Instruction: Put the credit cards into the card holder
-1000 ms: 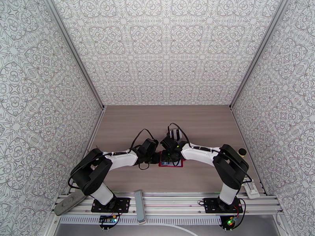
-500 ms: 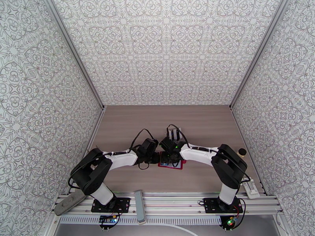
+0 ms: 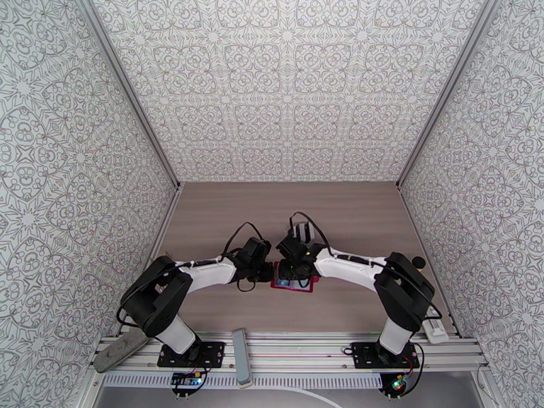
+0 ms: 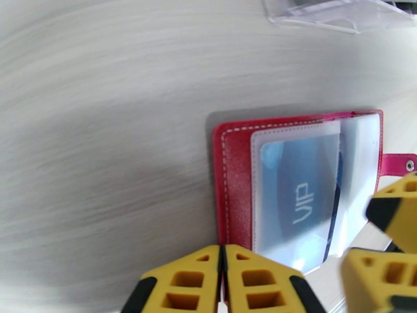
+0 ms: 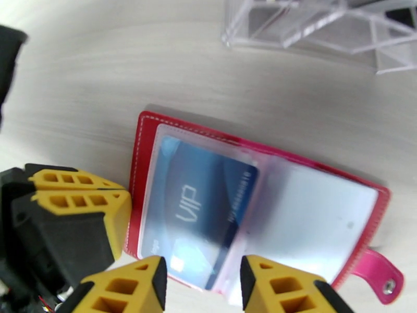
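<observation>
holder (image 5: 147,152): red, white-stitched, lying open mid-desk (image 4: 104,126), blue VIP card (image 5: 203,204) in its clear pocket | left fingers (image 4: 250,281): shut, gripping holder's cover edge | right fingers (image 5: 284,288): part open over card's near end, contact unclear to you | room: you have bare desk beside holder, clear stand (image 5: 313,22) beyond it, apart

We see the card holder (image 4: 237,189) in grained red leather-like stuff with pale stitching, its pockets (image 5: 313,220) of cloudy soft plastic over a smooth, glossy blue credit card (image 5: 203,204) — the table (image 4: 104,126) matt wood-grain, the stand (image 5: 313,22) clear glossy plastic.
</observation>
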Available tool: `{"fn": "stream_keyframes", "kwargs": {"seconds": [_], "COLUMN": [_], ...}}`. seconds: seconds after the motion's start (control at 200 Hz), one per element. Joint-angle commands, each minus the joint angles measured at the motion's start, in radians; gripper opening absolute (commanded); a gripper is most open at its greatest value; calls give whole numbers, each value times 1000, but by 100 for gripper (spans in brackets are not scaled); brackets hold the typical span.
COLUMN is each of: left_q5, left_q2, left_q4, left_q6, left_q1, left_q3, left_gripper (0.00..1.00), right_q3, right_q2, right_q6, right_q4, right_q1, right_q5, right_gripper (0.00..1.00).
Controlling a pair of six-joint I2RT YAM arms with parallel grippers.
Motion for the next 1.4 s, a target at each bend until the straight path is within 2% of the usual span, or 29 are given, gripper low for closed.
{"fn": "stream_keyframes", "kwargs": {"seconds": [0.0, 0.28, 0.455, 0.635, 1.395], "left_q5": [-25, -14, 30, 26, 27], "left_q2": [-58, -129, -133, -134, -78], "left_q4": [-83, -133, -101, -80, -27], "left_q6": [27, 3, -38, -73, -105], "left_q1": [10, -19, -55, -81, -98], "left_q3": [35, 48, 26, 4, -52], "left_gripper": [11, 11, 11, 13, 20], "right_q3": [-31, -70, -87, -96, -103], "right_q2": [-53, -79, -71, -57, -8], "right_q6": [-15, -41, -53, -62, -78], "right_q4": [-27, -4, 24, 48, 79], "right_q1": [-10, -60, -93, -114, -151], "right_q5": [36, 32, 5, -11, -28], "right_gripper": [43, 43, 43, 43, 43]}}
